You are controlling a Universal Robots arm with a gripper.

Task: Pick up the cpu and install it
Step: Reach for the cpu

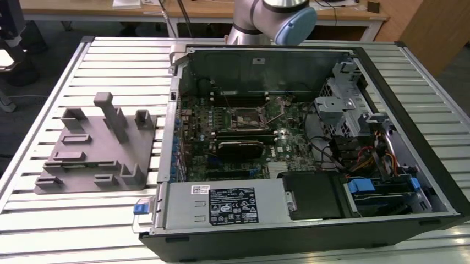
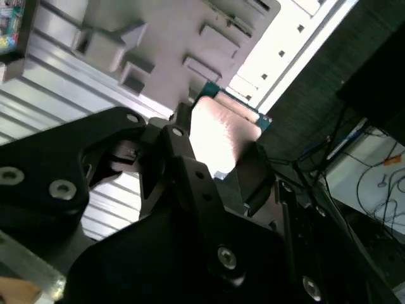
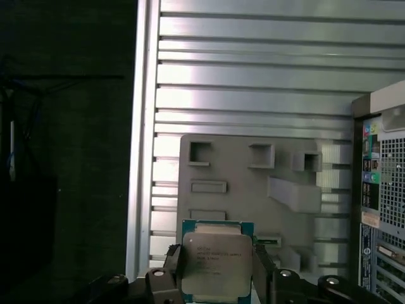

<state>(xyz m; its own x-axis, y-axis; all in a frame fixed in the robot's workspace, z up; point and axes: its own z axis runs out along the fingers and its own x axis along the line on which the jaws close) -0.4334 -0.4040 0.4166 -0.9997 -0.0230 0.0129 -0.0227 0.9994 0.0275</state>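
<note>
Exterior view: the arm (image 1: 276,19) is cut off at the top edge, behind the open computer case (image 1: 294,63). A grey fixture (image 1: 96,148) sits on the table (image 1: 74,231) beside the case.

Second wrist view: the gripper (image 2: 218,152) is clamped on the cpu (image 2: 221,123). Bright glare hides the cpu's top.

First wrist view: the cpu shows in front of the grey fixture, with its lower edge cut off.

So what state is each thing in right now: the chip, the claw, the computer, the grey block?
cpu: held clear of the fixture and table, metal top toward the first wrist camera.
gripper: shut on the cpu, clamping two opposite edges.
case: on its side, open, motherboard exposed.
fixture: flat on the table, a thin green board in one long slot, other recesses look empty.
</note>
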